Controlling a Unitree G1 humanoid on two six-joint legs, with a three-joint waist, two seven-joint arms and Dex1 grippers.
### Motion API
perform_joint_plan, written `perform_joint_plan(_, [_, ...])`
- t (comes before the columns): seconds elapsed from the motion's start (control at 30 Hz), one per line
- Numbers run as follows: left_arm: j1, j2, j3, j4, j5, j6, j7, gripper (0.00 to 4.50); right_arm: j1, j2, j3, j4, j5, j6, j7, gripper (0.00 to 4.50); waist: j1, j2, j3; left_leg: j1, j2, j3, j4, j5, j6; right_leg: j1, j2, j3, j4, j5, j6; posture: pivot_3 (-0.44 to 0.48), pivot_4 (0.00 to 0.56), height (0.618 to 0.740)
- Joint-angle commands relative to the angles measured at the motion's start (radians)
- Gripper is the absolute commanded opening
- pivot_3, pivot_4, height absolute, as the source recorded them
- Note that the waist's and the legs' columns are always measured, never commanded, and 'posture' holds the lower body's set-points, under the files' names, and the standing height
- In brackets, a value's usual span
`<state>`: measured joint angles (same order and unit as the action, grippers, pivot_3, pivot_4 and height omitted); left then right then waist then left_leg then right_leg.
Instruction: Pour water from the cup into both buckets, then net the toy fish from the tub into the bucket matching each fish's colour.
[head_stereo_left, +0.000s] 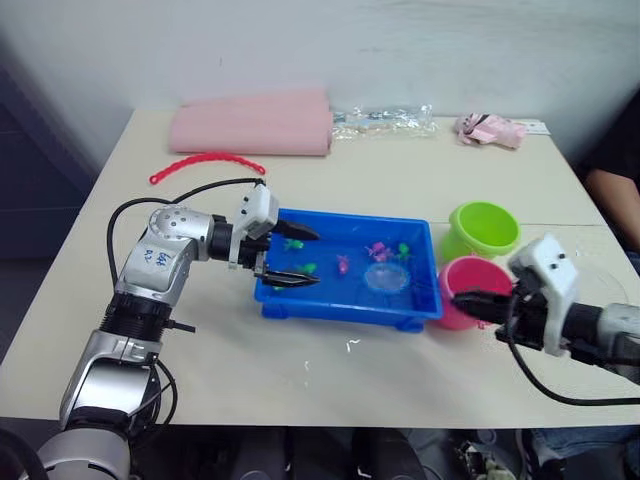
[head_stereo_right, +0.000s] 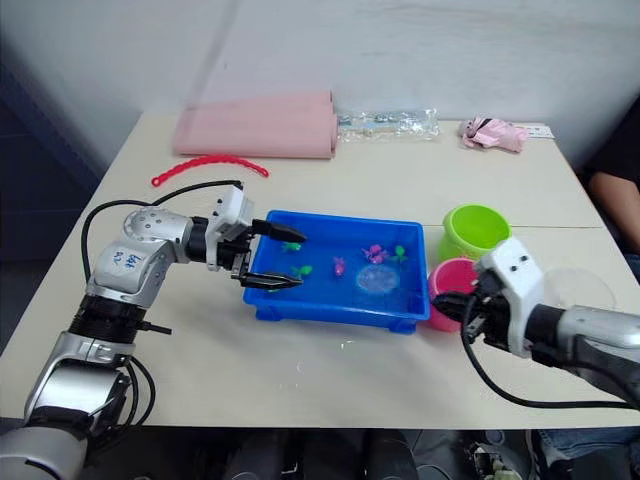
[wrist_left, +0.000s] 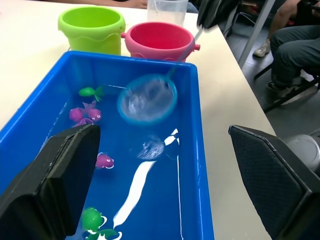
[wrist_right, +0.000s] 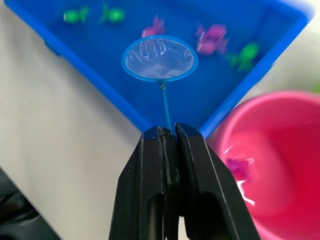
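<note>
We see the shallow rectangular bright blue plastic tub on the pale table, with the lime green round plastic bucket and the pink round plastic bucket just beside its right end. The left gripper sits at the tub's left end, its two black fingers spread wide apart, one over the water and one along the near rim, holding nothing. The right gripper is clamped tight on the thin handle of the small round blue-rimmed mesh net, whose hoop hangs over the right part of the tub.

From the head views the tiny pink and green plastic toy fish appear as specks. The left wrist view picks them out singly in the water and also catches the clear colourless plastic cup standing behind the buckets. The right wrist view shows the hoop with no fish in it, and a small dark pink shape inside the pink bucket, though we cannot tell what it is.

Far across the table lie a rolled pink cloth and a red beaded strip.
</note>
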<state>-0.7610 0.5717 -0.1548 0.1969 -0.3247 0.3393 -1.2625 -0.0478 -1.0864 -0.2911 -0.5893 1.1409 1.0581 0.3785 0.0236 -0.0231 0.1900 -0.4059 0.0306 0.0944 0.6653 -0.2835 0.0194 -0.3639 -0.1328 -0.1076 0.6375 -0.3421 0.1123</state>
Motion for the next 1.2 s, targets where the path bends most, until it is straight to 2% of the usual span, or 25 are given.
perform_joint_plan(0.03, [0.014, 0.019, 0.027, -0.060, -0.005, 0.009, 0.015, 4.47, -0.068, 0.027, 0.071, 0.038, -0.036, 0.036, -0.021, 0.00, -0.001, 0.000, 0.000, 0.000, 0.000, 0.000, 0.000, 0.000, 0.000, 0.000, 0.000, -0.001, 0.000, 0.000, 0.000, 0.000, 0.150, 0.738])
perform_joint_plan(0.23, [0.038, 0.046, 0.042, -0.102, -0.016, 0.033, 0.035, 4.47, -0.176, 0.123, 0.160, 0.128, -0.180, 0.028, -0.094, 0.00, -0.002, 0.000, 0.000, -0.001, 0.000, 0.002, 0.000, 0.000, 0.001, -0.002, 0.000, -0.001, 0.000, 0.000, 0.001, 0.000, 0.150, 0.738])
perform_joint_plan(0.47, [0.055, 0.060, 0.053, -0.132, -0.020, 0.054, 0.044, 4.47, -0.224, 0.211, 0.141, 0.151, -0.252, 0.038, -0.127, 0.00, -0.001, 0.000, 0.000, -0.001, 0.000, 0.004, 0.000, 0.000, 0.000, -0.004, 0.000, 0.000, 0.001, 0.000, 0.001, 0.000, 0.150, 0.738])
perform_joint_plan(1.2, [0.030, 0.043, 0.037, -0.102, -0.012, 0.035, 0.033, 4.47, -0.146, 0.187, -0.038, -0.078, -0.222, 0.108, -0.065, 0.00, -0.001, 0.000, 0.000, -0.003, 0.000, 0.007, -0.001, 0.000, 0.000, -0.008, 0.000, 0.003, 0.004, 0.000, 0.001, 0.000, 0.150, 0.738])
